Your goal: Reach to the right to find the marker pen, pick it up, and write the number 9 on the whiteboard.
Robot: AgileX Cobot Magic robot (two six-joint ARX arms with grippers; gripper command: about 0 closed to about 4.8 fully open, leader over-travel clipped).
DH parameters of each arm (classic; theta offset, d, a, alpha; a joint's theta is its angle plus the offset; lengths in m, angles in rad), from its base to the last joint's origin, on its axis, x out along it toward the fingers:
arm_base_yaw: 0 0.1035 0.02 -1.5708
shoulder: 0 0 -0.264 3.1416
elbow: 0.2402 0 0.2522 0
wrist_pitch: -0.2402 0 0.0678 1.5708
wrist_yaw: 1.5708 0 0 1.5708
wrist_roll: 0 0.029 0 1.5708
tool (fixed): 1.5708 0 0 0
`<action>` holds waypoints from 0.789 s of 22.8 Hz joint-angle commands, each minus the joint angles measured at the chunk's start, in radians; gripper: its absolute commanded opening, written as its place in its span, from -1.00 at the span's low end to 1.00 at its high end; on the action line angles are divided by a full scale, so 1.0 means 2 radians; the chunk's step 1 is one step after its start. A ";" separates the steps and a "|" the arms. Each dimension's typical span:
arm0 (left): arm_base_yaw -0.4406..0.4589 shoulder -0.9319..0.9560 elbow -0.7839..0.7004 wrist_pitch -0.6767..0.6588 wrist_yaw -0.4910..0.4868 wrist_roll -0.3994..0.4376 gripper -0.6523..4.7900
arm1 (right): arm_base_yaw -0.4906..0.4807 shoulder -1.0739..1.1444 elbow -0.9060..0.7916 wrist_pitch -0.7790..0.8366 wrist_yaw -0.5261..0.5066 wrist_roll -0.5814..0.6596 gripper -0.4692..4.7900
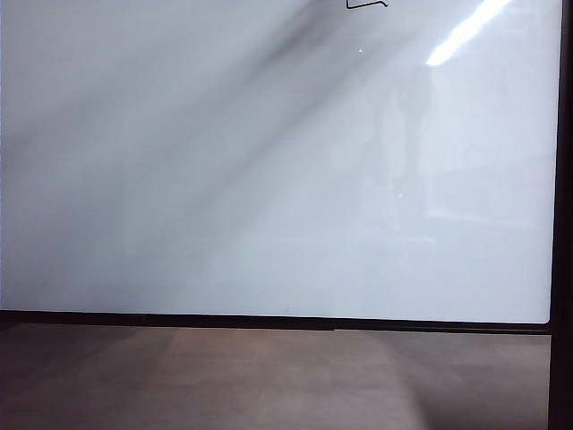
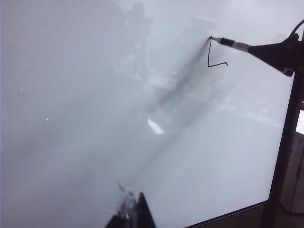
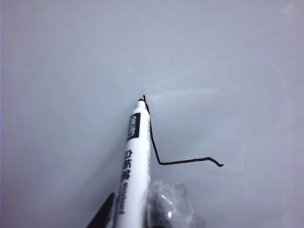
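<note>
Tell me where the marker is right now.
The marker sits in the right gripper, tip on the whiteboard atop the drawn line's stem, near the board's upper right in the left wrist view.

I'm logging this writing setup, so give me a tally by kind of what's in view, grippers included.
Whiteboard: 1
Marker pen: 1
Drawn black line, an unfinished figure: 1
Grippers: 2, the left gripper idle low over the board, the right gripper holding the marker pen at the line's end
Total: 5
</note>
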 commanded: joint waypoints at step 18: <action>0.001 0.001 0.001 0.003 0.000 -0.002 -0.78 | -0.058 -0.027 -0.004 -0.034 0.009 -0.003 -0.85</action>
